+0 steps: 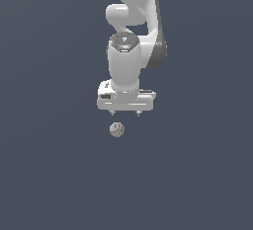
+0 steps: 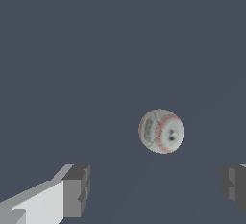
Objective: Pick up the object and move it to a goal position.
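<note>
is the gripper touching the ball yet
Apart. In the wrist view the ball sits clear of both fingertips, with bare floor between them. The exterior view also shows the open gripper separated from the ball.

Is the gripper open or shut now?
Open. In the wrist view the fingertips stand far apart, and the ball lies free, untouched by the gripper.

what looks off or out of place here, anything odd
Nothing stands out. The ball lies whole and alone on the plain dark surface, apart from the open gripper, whose fingers are spread wide and touch nothing.
</note>
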### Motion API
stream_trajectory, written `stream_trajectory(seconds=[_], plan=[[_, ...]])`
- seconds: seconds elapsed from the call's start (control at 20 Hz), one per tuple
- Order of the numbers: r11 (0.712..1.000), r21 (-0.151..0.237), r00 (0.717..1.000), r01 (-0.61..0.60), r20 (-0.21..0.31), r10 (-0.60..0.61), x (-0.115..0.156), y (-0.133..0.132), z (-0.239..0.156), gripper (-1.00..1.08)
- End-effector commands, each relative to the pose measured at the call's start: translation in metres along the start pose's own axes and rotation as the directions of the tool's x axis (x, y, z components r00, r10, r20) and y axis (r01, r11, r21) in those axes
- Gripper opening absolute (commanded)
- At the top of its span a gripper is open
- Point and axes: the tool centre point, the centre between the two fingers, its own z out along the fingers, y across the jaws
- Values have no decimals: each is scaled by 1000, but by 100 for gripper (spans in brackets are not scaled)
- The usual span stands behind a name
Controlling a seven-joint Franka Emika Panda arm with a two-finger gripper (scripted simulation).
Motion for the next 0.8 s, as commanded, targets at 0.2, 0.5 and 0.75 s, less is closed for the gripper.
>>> stream_trajectory(seconds=[0.2,0.5,0.75], plan=[[1000,5,1000,16,-16,-16,5,-8,-7,100],[998,16,997,57,-54,-56,15,-26,-23,100],[999,16,998,38,-48,-37,14,-22,-18,100]])
